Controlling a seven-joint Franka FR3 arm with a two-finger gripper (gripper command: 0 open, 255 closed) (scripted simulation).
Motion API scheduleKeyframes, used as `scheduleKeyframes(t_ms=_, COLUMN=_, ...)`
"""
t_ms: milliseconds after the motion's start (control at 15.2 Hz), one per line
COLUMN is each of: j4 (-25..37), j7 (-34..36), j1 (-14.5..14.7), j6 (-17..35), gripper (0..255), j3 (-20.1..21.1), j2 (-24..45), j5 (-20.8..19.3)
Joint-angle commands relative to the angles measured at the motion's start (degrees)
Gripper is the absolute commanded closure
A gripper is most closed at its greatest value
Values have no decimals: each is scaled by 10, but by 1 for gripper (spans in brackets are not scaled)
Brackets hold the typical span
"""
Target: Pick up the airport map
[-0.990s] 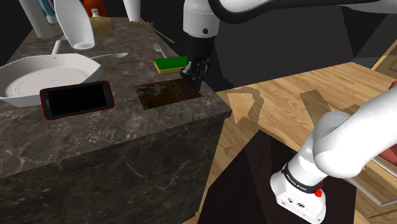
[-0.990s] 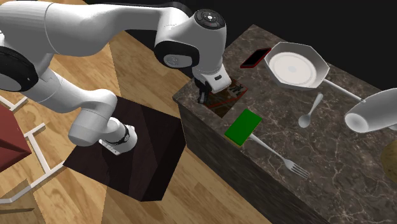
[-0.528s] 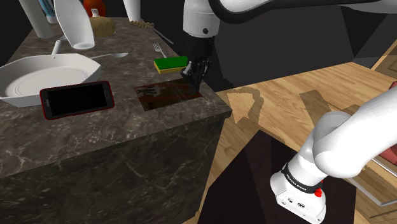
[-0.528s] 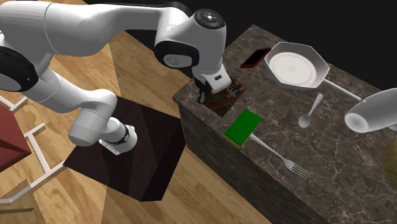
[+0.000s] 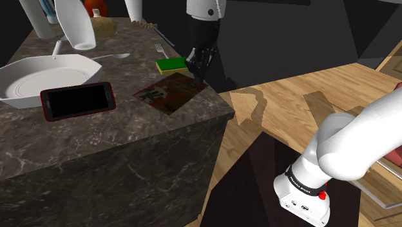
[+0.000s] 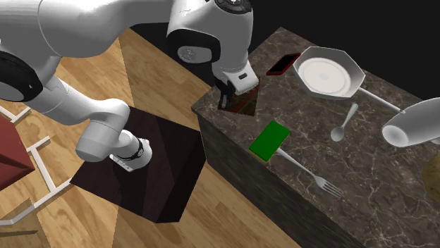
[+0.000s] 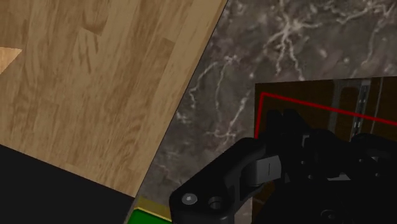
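While the gripper (image 5: 196, 68) pinches one edge of the airport map (image 5: 167, 94), the sheet slopes from it down to the desk (image 5: 116, 142), toward the shoulder view's left.

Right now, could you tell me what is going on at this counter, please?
The white Franka arm's end effector is shut on one edge of the airport map, a dark sheet with a red border. The map sits tilted over the dark marble counter, its gripped edge highest. A red-cased phone and a green-and-yellow sponge lie nearby on the counter.
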Motion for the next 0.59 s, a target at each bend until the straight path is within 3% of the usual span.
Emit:
scheduleKeyframes(t_ms=0, j4=19, j7=1, j1=-1, j6=-15, gripper=255, j3=0, j2=4, j5=-1)
scheduleKeyframes(t_ms=528, j4=77, j7=4, j1=-2, j6=-63, gripper=255, j3=-1, j2=15, j5=-5)
